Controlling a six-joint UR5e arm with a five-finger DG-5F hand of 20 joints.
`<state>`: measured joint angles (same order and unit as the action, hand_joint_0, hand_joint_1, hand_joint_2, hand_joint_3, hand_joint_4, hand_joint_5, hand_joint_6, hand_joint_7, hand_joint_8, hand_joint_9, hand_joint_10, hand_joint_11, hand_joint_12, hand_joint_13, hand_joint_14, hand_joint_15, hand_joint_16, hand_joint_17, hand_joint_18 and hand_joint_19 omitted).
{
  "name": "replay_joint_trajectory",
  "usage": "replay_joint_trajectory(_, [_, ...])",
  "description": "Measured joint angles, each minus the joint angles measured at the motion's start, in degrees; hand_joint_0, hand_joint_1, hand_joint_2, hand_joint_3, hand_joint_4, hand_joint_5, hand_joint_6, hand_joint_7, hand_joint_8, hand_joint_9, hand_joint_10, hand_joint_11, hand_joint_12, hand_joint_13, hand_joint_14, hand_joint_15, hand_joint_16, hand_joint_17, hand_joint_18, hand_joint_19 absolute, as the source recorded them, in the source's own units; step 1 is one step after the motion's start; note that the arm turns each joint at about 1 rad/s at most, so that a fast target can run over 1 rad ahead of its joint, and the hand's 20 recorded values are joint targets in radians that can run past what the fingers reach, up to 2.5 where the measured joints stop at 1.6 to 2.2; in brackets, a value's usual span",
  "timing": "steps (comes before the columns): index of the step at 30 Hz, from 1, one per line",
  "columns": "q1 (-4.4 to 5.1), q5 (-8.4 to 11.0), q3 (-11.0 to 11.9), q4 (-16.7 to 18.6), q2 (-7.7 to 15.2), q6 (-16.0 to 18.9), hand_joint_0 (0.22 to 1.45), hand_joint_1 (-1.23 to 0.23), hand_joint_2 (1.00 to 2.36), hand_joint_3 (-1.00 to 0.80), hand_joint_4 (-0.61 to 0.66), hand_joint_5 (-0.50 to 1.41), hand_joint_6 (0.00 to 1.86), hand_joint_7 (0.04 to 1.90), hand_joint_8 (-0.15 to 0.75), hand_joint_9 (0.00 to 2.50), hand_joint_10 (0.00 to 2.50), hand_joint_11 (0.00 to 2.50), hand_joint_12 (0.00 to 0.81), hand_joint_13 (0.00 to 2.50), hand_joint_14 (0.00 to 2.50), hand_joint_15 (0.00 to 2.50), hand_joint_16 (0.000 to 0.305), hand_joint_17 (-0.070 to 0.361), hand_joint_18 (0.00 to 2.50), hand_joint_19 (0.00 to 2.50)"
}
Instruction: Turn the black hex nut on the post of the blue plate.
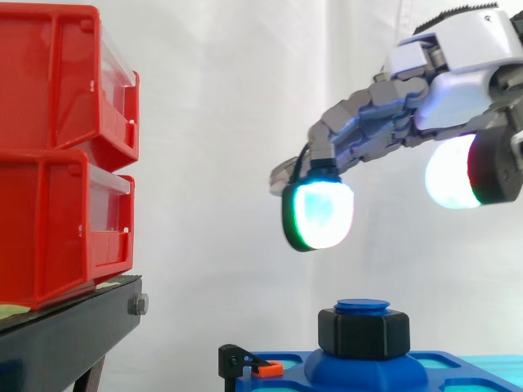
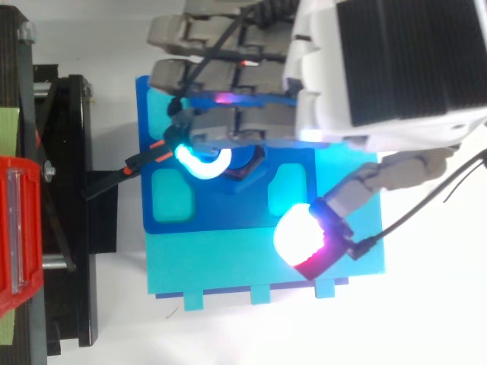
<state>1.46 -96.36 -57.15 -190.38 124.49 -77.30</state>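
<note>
Grey-and-white hand with thick glowing cyan-white fingertips.

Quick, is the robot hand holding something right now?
Hand: open, holding nothing, up above the black hex nut without touching it.

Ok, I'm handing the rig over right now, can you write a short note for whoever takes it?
Hand: the robot hand is open, holds nothing and hovers above the black hex nut without touching it.
Things: the black hex nut sits on the post of the blue plate, right of the red bins.
Done: the robot hand is over the nut.
Left: lower, grip the nut, turn it.
</note>
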Motion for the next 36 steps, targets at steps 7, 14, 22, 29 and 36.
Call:
replay_joint_trajectory(7, [0.10,1.06,-8.07,2.11,-6.68,4.85,0.41,-0.50,1.00,-0.50,0.18,-0.23,0.50,0.76,0.266,0.19,0.00,0.00,0.410,0.00,0.00,0.00,0.067,0.150,0.00,0.09])
replay_joint_trajectory(14, [0.18,2.06,-17.58,3.90,-13.94,9.99,0.41,-0.46,1.00,-0.50,0.14,-0.23,0.50,0.70,0.236,0.07,0.00,0.00,0.397,0.00,0.00,0.00,0.066,0.148,0.00,0.11])
replay_joint_trajectory(22, [0.41,4.00,-27.09,6.18,-19.50,21.22,0.42,-0.46,1.00,-0.50,0.13,-0.24,0.50,0.69,0.223,0.03,0.00,0.00,0.390,0.00,0.00,0.00,0.065,0.147,0.00,0.08])
replay_joint_trajectory(29, [0.74,4.15,-28.04,5.94,-19.78,31.64,0.42,-0.46,1.00,-0.50,0.13,-0.24,0.50,0.69,0.221,0.03,0.00,0.00,0.388,0.00,0.00,0.00,0.065,0.145,0.00,0.08])
replay_joint_trajectory(36, [0.99,3.96,-28.04,5.74,-19.81,35.19,0.42,-0.46,1.00,-0.50,0.12,-0.24,0.50,0.68,0.215,0.01,0.00,0.00,0.384,0.00,0.00,0.00,0.065,0.146,0.00,0.07])
